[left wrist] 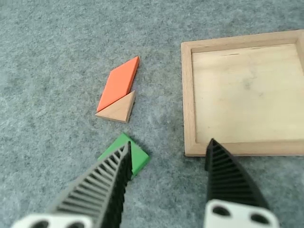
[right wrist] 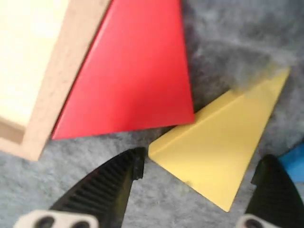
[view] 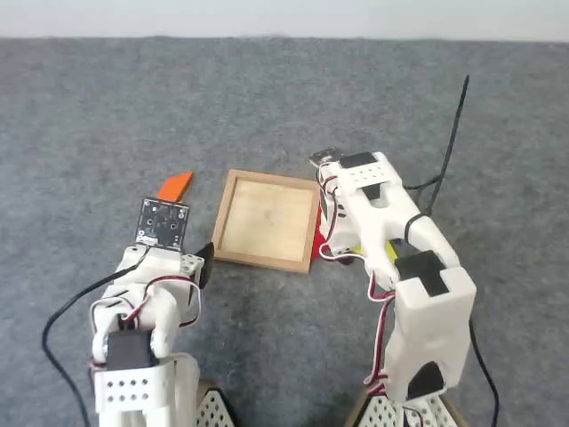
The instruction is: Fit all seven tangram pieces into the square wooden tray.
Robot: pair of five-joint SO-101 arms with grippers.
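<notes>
The square wooden tray [view: 267, 220] lies empty on the grey carpet between the arms. In the left wrist view its rim [left wrist: 187, 99] is beside an orange parallelogram [left wrist: 118, 83], a wood-coloured triangle [left wrist: 118, 109] touching it, and a green square [left wrist: 128, 154]. My left gripper [left wrist: 168, 149] is open above the carpet, one fingertip over the green square and the other near the tray's corner. My right gripper [right wrist: 202, 164] is open low over a yellow triangle [right wrist: 223, 142]. A large red triangle [right wrist: 137, 80] lies against the tray's outer edge [right wrist: 61, 80]. A blue piece [right wrist: 294, 164] peeks in beside the yellow one.
In the high view the orange parallelogram [view: 175, 185] lies left of the tray, and a red sliver [view: 317, 233] shows at the tray's right side under the right arm [view: 391, 240]. A black cable [view: 449, 142] rises behind that arm. Grey carpet stretches all around.
</notes>
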